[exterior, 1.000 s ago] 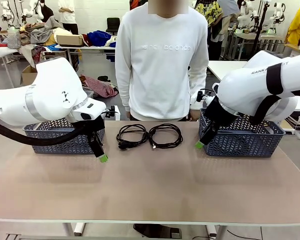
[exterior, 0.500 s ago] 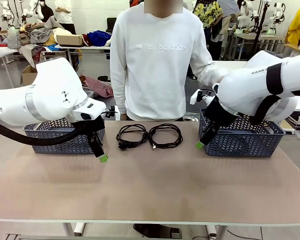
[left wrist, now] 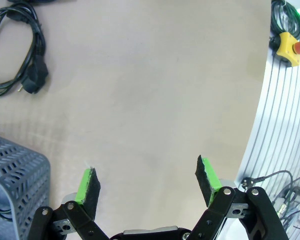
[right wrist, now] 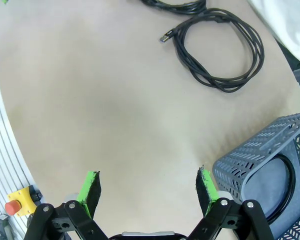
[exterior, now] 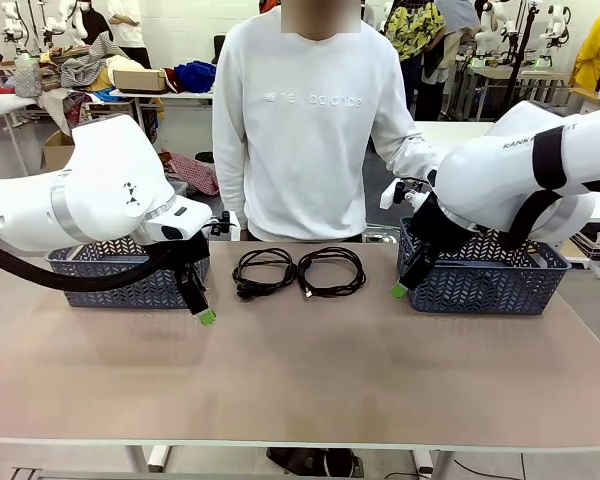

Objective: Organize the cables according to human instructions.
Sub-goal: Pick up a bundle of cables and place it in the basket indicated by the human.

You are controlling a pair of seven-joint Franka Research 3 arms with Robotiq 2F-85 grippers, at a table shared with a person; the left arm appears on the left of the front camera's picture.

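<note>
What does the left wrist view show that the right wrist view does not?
The left wrist view adds the thick plug of a coiled black power cord and the open left tool. The right wrist view adds a coiled black cord with a slim connector, a white sleeve and the open right tool. Both have the beige table top, a grey lattice plastic basket and a yellow box with a red button.

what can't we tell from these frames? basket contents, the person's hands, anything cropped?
1. Contents of the left basket: front view, the left arm and the basket's own wall cover them.
2. Contents of the right basket: front view, the right arm is in front. Right wrist view shows a black loop inside, partly hidden by the basket wall.
3. Hands of the person: front view, behind both arms.
4. The left cable: left wrist view, cropped at the left edge.
</note>
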